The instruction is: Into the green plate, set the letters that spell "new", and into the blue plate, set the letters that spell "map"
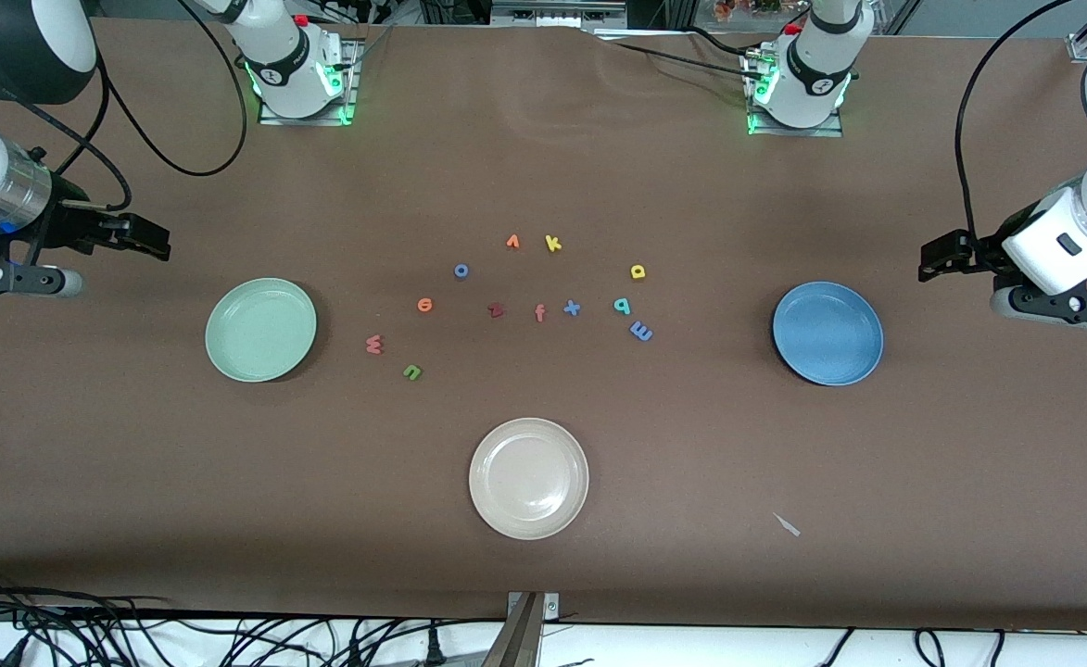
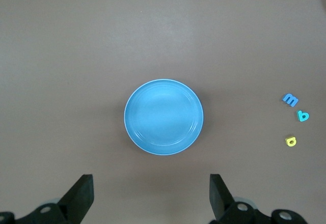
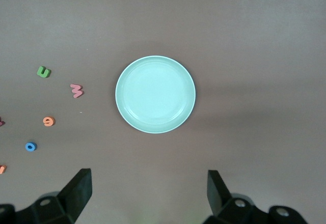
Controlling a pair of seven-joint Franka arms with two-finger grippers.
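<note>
Both plates bare — green plate point(image 1: 260, 330), blue plate point(image 1: 827, 333). Left gripper point(image 2: 150, 196) released, up beside blue plate; right gripper point(image 3: 147, 193) released, up beside green plate — both arms wait.

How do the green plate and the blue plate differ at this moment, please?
The green plate is pale mint, the blue plate medium blue. The green plate lies toward the right arm's end, beside the pinkish w; the blue plate lies toward the left arm's end, with the light blue m nearest. Both are round, rimmed and empty.
</note>
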